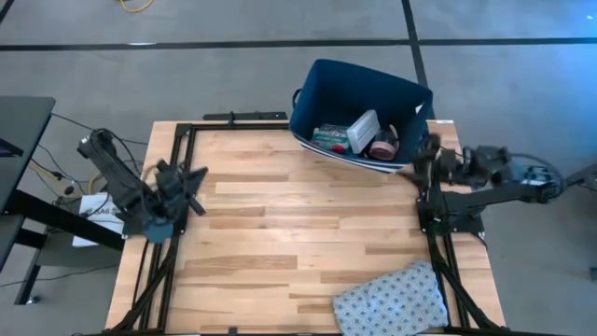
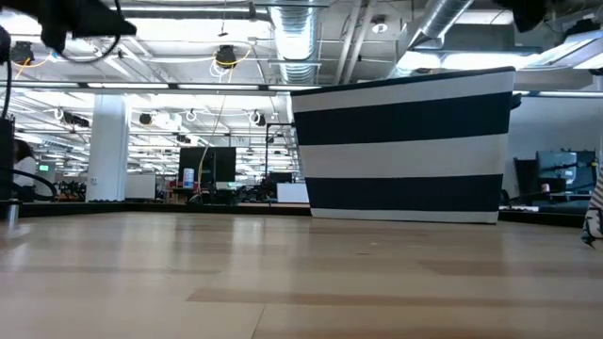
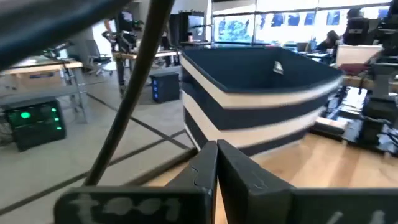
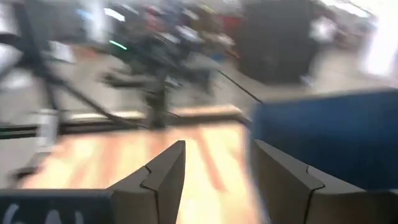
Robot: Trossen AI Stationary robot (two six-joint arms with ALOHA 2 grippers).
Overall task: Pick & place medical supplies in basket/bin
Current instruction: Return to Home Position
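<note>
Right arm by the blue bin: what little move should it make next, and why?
Probably draw the right gripper back a little, away from the bin toward its own side. Its jaws are open and empty, the supplies lie inside the bin, and none shows on the table beside the cloth. The left gripper sits at the left edge, jaws shut.
</note>
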